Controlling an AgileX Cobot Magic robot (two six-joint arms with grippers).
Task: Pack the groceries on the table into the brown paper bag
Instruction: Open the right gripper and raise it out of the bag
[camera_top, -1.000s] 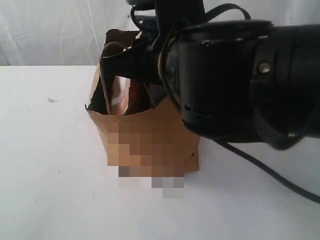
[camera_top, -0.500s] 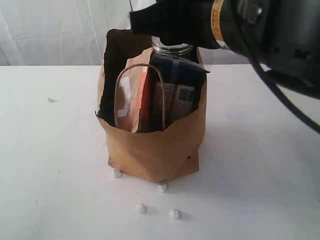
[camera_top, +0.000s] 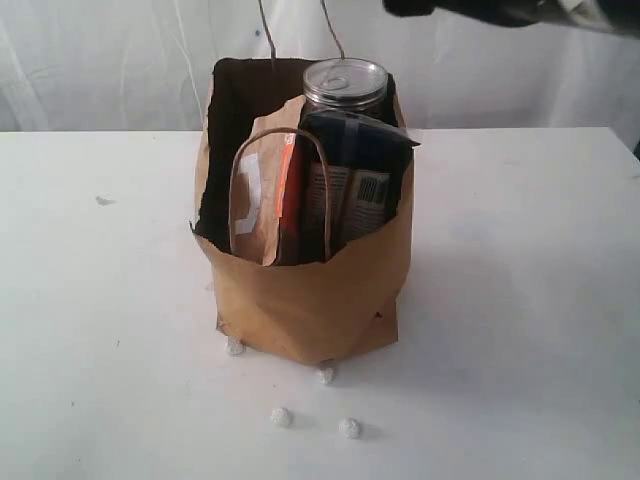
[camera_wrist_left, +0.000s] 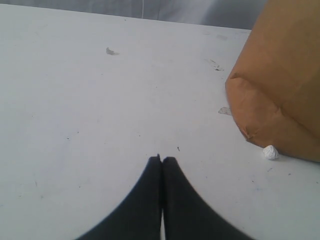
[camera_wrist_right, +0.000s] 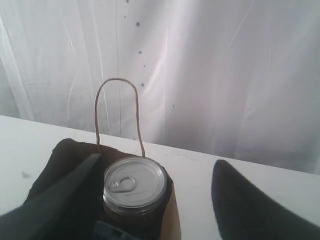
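The brown paper bag (camera_top: 310, 290) stands upright mid-table (camera_top: 520, 300). Inside it, the dark can with silver pull-tab lid (camera_top: 345, 85) sticks up at the back. The long dark-blue packet (camera_top: 356, 170) and the brown pouch with orange strip (camera_top: 266, 200) stand in front of it. The carton, juice bottle and jar are hidden. My right gripper (camera_wrist_right: 157, 160) is moving up and away from the can (camera_wrist_right: 135, 182), open and holding nothing. Only a dark part of the right arm (camera_top: 500, 8) shows at the top of the exterior view. My left gripper (camera_wrist_left: 162, 160) is shut and empty, low over the table beside the bag (camera_wrist_left: 280, 85).
Several small white pellets (camera_top: 281, 417) lie on the table in front of the bag; one pellet (camera_wrist_left: 270, 152) sits at the bag's corner. The bag's rear cord handle (camera_wrist_right: 116, 110) stands upright. A white curtain (camera_top: 100, 60) hangs behind the table.
The right arm, which covered the bag a second ago, has lifted up and away to the top right. The can now stands free in the bag.
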